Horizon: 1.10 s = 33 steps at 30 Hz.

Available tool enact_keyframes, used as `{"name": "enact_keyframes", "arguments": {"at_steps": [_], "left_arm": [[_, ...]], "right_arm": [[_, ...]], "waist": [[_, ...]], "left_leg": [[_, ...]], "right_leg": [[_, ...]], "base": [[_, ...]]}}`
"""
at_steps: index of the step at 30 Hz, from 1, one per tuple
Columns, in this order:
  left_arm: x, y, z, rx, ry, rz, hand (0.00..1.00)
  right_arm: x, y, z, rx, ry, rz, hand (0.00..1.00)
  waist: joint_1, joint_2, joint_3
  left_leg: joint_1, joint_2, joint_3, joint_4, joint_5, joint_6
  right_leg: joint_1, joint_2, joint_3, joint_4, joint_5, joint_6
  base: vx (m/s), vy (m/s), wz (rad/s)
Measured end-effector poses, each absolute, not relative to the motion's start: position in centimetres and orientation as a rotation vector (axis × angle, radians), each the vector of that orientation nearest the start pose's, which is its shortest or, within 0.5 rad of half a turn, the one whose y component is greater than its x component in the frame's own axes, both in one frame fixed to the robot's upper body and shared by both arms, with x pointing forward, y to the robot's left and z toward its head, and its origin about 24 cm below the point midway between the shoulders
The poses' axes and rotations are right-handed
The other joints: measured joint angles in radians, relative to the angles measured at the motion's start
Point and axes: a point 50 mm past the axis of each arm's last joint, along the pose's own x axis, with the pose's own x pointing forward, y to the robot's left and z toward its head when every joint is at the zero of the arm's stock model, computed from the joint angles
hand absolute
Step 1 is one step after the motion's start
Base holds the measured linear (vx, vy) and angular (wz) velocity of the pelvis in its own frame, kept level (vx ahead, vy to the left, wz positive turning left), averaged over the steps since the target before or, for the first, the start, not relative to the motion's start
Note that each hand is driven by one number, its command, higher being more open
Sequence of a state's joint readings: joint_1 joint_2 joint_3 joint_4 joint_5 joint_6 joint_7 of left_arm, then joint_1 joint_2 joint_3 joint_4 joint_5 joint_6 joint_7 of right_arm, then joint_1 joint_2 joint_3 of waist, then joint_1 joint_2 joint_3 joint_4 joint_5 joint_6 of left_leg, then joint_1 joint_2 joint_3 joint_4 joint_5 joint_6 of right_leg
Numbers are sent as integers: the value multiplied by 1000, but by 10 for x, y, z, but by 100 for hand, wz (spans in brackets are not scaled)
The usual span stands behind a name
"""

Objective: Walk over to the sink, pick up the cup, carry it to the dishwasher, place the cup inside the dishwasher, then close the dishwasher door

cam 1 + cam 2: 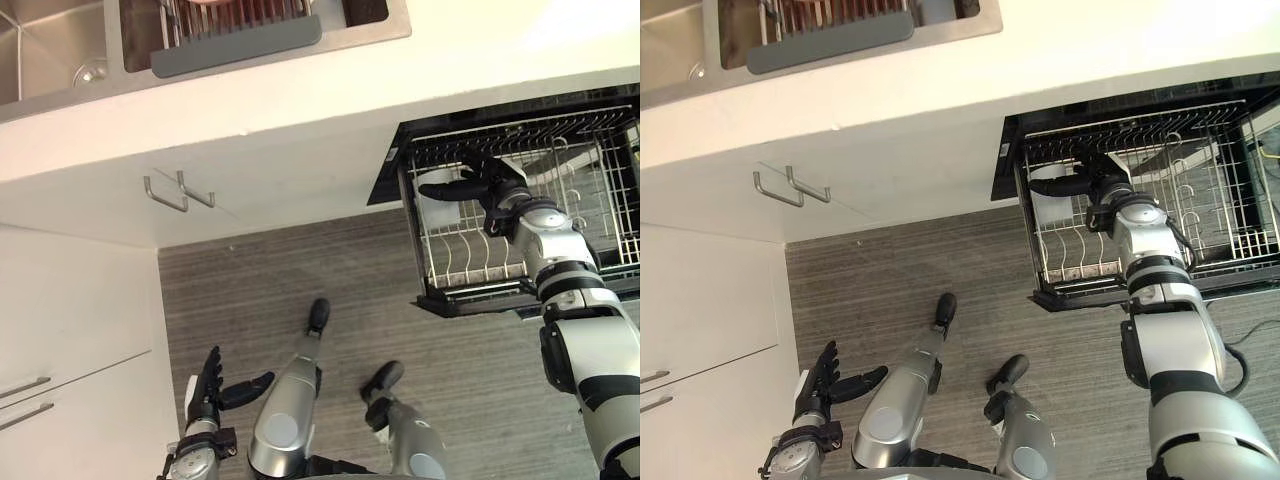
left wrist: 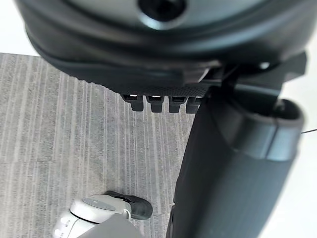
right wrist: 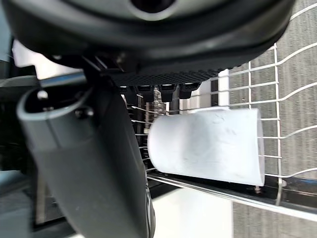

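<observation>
A white cup [image 3: 208,144] lies on its side at the left side of the dishwasher's pulled-out wire rack [image 1: 600,200]. My right hand [image 1: 495,190] reaches into that rack just above the cup [image 1: 438,215]. Its thumb sticks out to the left over the cup and its fingers are straight, so it stands open and is not wrapped round the cup. My left hand [image 1: 205,385] hangs low at my left side above the floor, open with straight fingers and holding nothing.
The sink [image 1: 60,60] with a grey-edged drying rack [image 1: 235,45] is set in the white counter at upper left. Two metal cabinet handles [image 1: 165,195] stick out below it. White cabinets stand at my left. Grey striped floor [image 1: 300,270] lies between me and the dishwasher.
</observation>
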<state>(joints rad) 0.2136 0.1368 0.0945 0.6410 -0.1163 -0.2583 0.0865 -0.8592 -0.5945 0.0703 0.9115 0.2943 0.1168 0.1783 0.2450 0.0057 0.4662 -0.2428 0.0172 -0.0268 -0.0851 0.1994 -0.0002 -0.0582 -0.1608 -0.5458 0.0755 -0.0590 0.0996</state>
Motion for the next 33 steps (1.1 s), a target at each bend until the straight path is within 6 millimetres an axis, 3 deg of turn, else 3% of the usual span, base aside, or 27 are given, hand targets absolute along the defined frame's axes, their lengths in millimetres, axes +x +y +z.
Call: {"name": "enact_keyframes", "arguments": {"at_steps": [5, 7, 9, 13, 16, 20, 23, 24, 25, 27, 28, 30, 33], "left_arm": [[121, 233, -111, 77, 630, 331, 100], [102, 241, -118, 75, 688, 380, 100], [81, 243, -125, 70, 752, 426, 100], [46, 238, -136, 30, 855, 500, 100], [38, 237, -137, 15, 874, 546, 100], [35, 235, -137, -110, 833, 663, 100], [29, 228, -139, -265, 798, 755, 100], [27, 227, -140, -287, 798, 767, 100], [26, 228, -141, -302, 800, 759, 100], [26, 226, -143, -307, 814, 721, 100], [24, 220, -145, -316, 826, 705, 100], [21, 214, -146, -313, 846, 670, 100], [26, 210, -146, -308, 843, 603, 100]], "right_arm": [[356, -272, 118, -166, 75, -36, 100], [327, -260, 100, -45, -12, -21, 100], [301, -244, 86, 62, -72, 8, 100], [242, -225, 72, 267, -203, 26, 100], [224, -218, 73, 309, -253, 47, 100], [216, -202, 86, 377, -345, 160, 100], [223, -186, 94, 400, -390, 246, 100], [224, -185, 96, 401, -398, 254, 100], [224, -187, 98, 390, -413, 249, 100], [224, -202, 102, 357, -423, 212, 100], [224, -210, 104, 338, -426, 191, 100], [222, -221, 106, 340, -448, 151, 100], [221, -225, 103, 352, -448, 121, 100]], "waist": [[-46, -62, -66], [-84, -94, -129], [-113, -108, -182], [-190, -102, -271], [-212, -101, -300], [-201, -93, -347], [-160, -84, -369], [-156, -82, -372], [-171, -86, -375], [-191, -73, -377], [-189, -54, -381], [-196, -32, -398], [-211, -22, -393]], "left_leg": [[29, 5, 12, 0, -9, -10], [48, 6, 41, 0, -24, -11], [80, 7, 75, -1, -43, -10], [148, 2, 130, -6, -76, -15], [168, 6, 137, -6, -79, -17], [177, 0, 95, 1, -68, -11], [171, -1, 97, -5, -77, -4], [171, 3, 143, -3, -97, 9], [171, 28, 302, 31, -128, 42], [181, 71, 482, 103, -144, 42], [193, 72, 476, 95, -124, 12], [233, 24, 431, -10, -74, 22], [226, -6, 390, -8, -70, 28]], "right_leg": [[35, 11, 13, -33, 12, 1], [45, 11, 40, -44, 17, 4], [57, 8, 79, -46, 18, 5], [94, 0, 130, -47, 0, 0], [111, 3, 135, -50, -3, 1], [158, 3, 81, -68, 5, 11], [167, 2, 65, -67, 5, 12], [176, 2, 52, -73, 9, 13], [217, -4, -13, -106, 26, 19], [270, -22, -93, -105, 22, 27], [280, -32, -115, -81, 10, 39], [293, -53, -155, -53, -1, 39], [305, -81, -200, -24, -9, 43]], "base": [[33, -23, -8], [27, 7, -32], [23, 8, -56], [0, 19, -44], [-4, -1, -8], [30, -14, 34], [-5, -8, 18], [-16, 31, 61], [35, 44, 92], [61, 88, 128], [36, 135, 102], [7, 164, 76], [-22, 104, 48]]}}
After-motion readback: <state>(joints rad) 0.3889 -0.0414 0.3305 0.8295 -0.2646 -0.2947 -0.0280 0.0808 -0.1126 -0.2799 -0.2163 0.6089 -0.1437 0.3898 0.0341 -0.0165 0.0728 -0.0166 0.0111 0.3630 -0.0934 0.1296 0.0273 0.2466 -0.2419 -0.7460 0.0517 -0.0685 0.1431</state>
